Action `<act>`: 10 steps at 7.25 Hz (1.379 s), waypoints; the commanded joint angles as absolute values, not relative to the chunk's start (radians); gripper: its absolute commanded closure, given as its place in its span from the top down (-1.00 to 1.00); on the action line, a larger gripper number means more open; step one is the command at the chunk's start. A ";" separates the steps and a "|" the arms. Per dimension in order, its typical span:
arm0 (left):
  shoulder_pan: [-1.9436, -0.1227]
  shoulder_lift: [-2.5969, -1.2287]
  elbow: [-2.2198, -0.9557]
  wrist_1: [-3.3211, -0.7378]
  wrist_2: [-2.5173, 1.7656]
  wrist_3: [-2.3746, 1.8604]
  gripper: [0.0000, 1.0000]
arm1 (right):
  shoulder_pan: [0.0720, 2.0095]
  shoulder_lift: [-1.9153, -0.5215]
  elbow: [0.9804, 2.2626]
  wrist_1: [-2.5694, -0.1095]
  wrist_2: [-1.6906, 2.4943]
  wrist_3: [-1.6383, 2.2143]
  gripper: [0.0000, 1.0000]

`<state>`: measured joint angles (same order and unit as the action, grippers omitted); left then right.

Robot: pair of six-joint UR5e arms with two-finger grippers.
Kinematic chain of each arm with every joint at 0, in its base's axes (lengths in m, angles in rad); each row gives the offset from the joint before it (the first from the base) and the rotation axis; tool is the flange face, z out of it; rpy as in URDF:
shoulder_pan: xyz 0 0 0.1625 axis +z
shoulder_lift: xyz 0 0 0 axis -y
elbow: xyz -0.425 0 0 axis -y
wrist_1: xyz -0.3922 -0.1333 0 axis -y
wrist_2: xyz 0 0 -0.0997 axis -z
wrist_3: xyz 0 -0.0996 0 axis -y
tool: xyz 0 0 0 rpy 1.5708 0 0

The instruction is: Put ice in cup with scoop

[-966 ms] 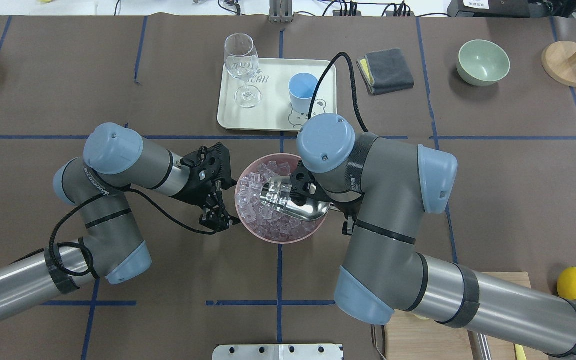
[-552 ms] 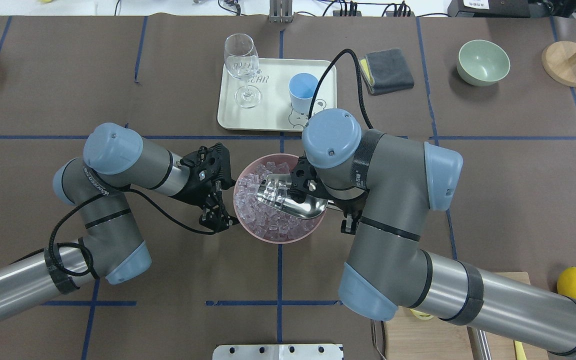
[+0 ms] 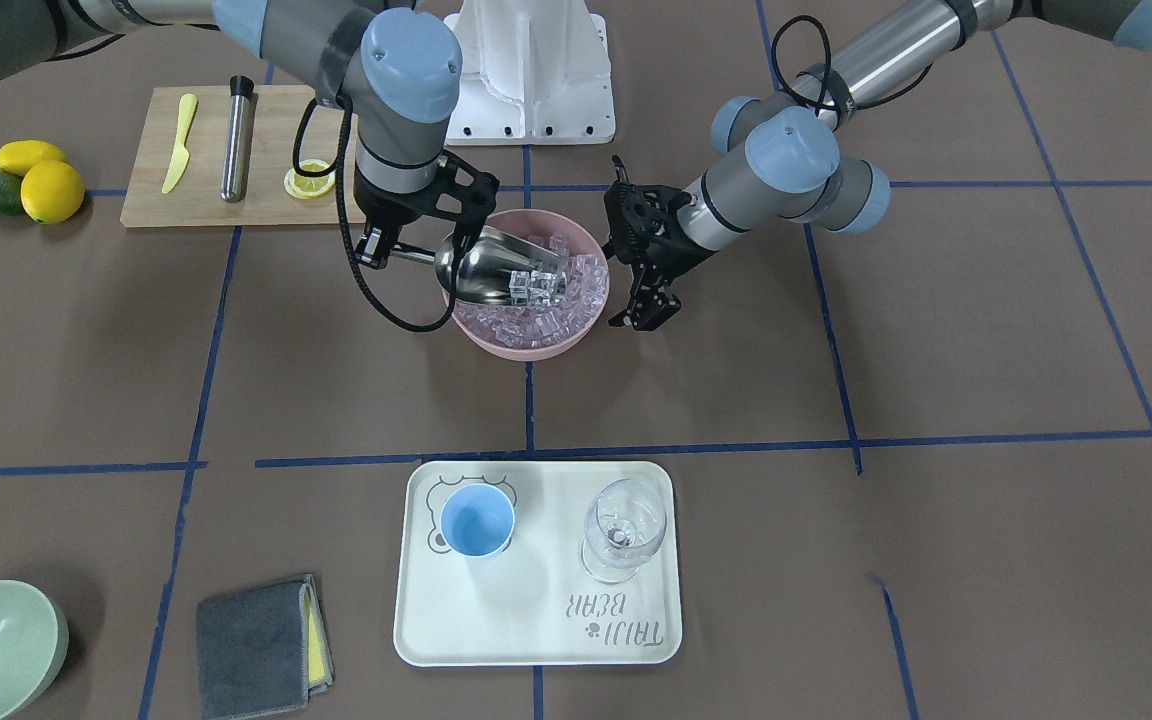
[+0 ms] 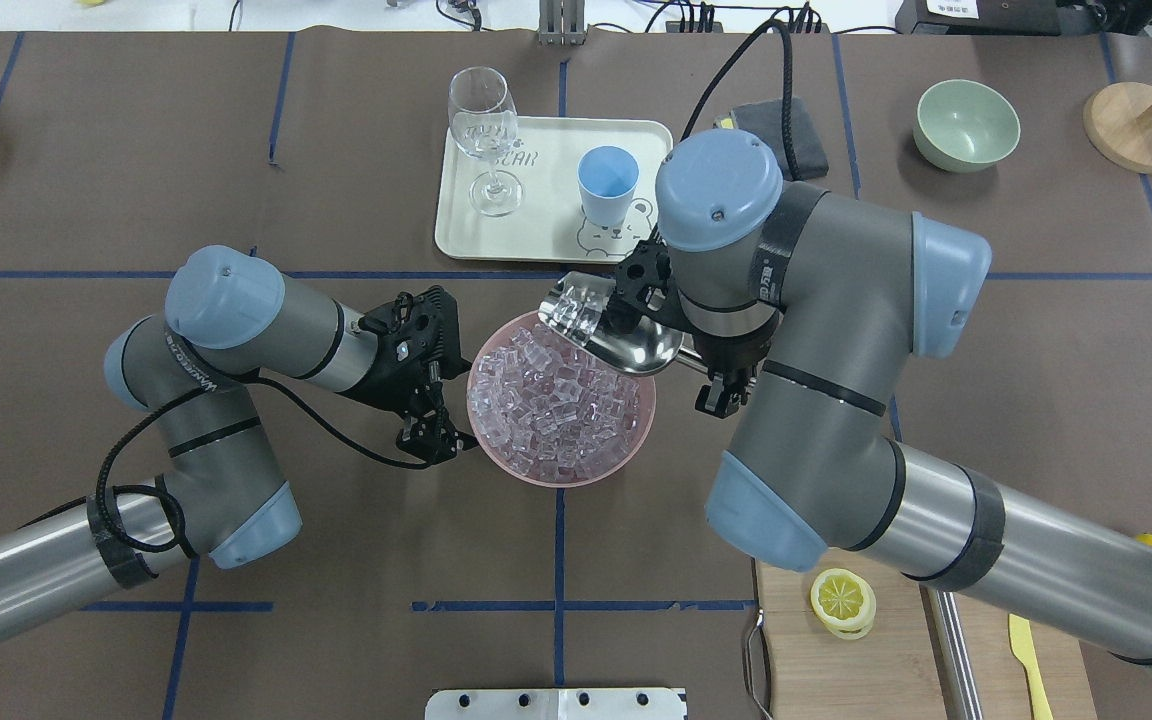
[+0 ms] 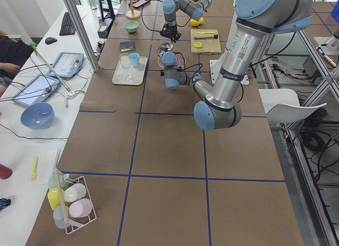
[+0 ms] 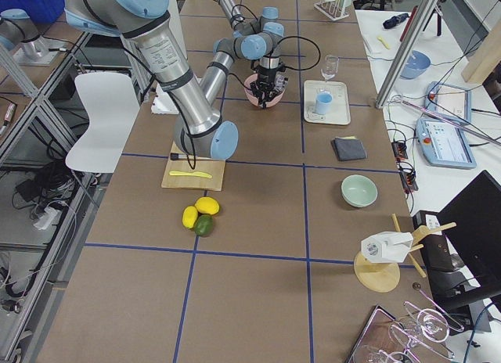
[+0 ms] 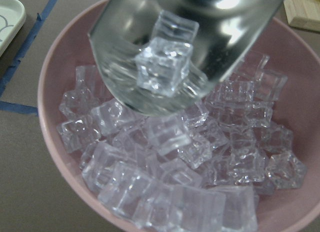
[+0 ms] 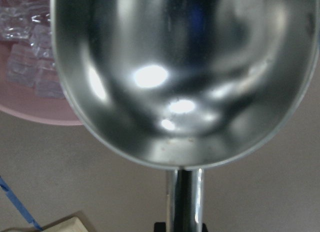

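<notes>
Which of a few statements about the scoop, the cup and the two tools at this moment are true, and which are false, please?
1. The scoop holds ice cubes and hangs above the pink bowl. True.
2. The blue cup stands on the tray beside the wine glass. True.
3. The left tool sits beside the bowl, off the scoop. True.
4. The cup already contains ice. False: its inside looks empty.
5. The right tool grips nothing. False: it grips the scoop's handle.
6. The wine glass lies tipped over. False: it stands upright.
</notes>
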<state>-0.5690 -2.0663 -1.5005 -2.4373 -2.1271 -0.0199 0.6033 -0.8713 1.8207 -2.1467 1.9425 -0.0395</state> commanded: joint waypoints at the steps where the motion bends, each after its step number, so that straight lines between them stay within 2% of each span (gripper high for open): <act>1: -0.574 -2.060 -1.500 -2.436 -2.128 -0.020 1.00 | 0.675 -0.853 1.818 -2.204 1.982 0.099 -1.00; 2: -0.574 -2.059 -1.500 -2.436 -2.128 -0.020 1.00 | 0.702 -0.841 1.803 -2.204 1.985 0.157 -1.00; 4: -0.574 -2.056 -1.500 -2.437 -2.128 -0.020 1.00 | 0.768 -0.731 1.618 -2.206 2.062 0.196 -1.00; 7: -0.575 -2.054 -1.499 -2.437 -2.126 -0.020 1.00 | 0.819 -0.576 1.406 -2.293 2.143 0.195 -1.00; 10: -0.574 -2.045 -1.494 -2.447 -2.126 -0.020 1.00 | 0.816 -0.477 1.269 -2.413 2.103 -0.007 -1.00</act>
<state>-0.5750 -2.0478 -1.4966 -2.4423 -2.1261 -0.0200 0.8160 -0.5163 1.3232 -2.3607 2.1242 0.1017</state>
